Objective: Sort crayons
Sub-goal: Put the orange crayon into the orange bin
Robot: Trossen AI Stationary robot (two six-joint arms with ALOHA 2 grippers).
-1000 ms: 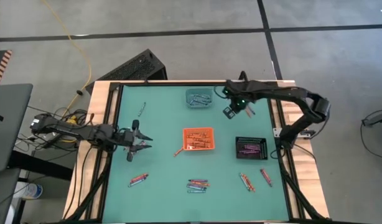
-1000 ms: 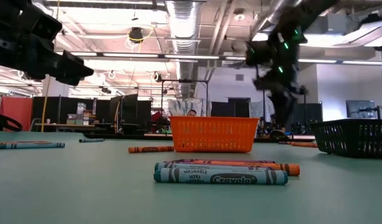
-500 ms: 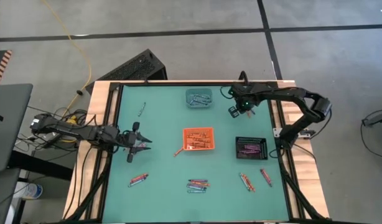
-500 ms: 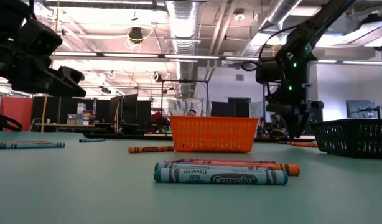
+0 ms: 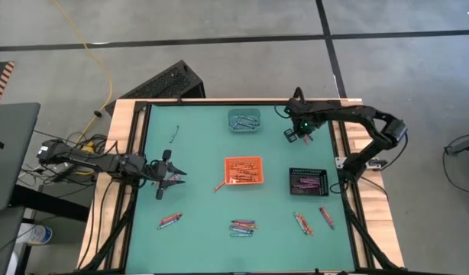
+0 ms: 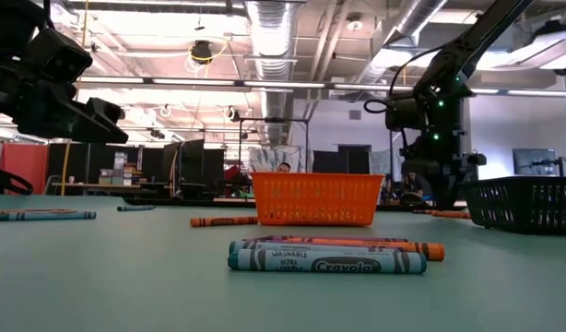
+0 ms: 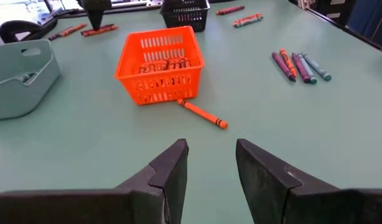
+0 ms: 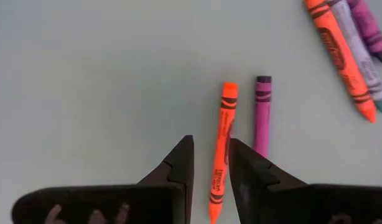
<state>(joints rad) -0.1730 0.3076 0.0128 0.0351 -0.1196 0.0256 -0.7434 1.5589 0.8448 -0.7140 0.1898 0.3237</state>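
Start at your left side: the left gripper (image 5: 170, 176) hovers over the green table (image 5: 196, 145) near its left edge, fingers parted and holding nothing. Straight ahead of it in the left wrist view lies a lone orange crayon (image 7: 203, 114), resting just off the near corner of the orange basket (image 7: 158, 67), which already holds orange crayons. That crayon's long axis runs slantwise across the gripper's line of approach, so judge on a wrist turn before this arm could close across it.

Moving to the middle, a mixed cluster of crayons (image 5: 243, 227) sits at the near edge of the table, apart from both arms. The teal tray (image 5: 244, 120) stands at the far edge.

Now your right side, where the next move looks to be. The right gripper (image 5: 299, 135) hangs low over the table's far right corner, beyond the black basket (image 5: 308, 182), its fingers apart and empty. In the right wrist view an orange crayon (image 8: 221, 146) lies directly between the two fingers, its length running along the gap rather than across it, so the fingers stand on either side of its barrel. A purple crayon (image 8: 261, 115) lies just beside it, parallel, outside one finger. The right arm is plainly the nearer one here; watch that closing does not nudge the purple one.
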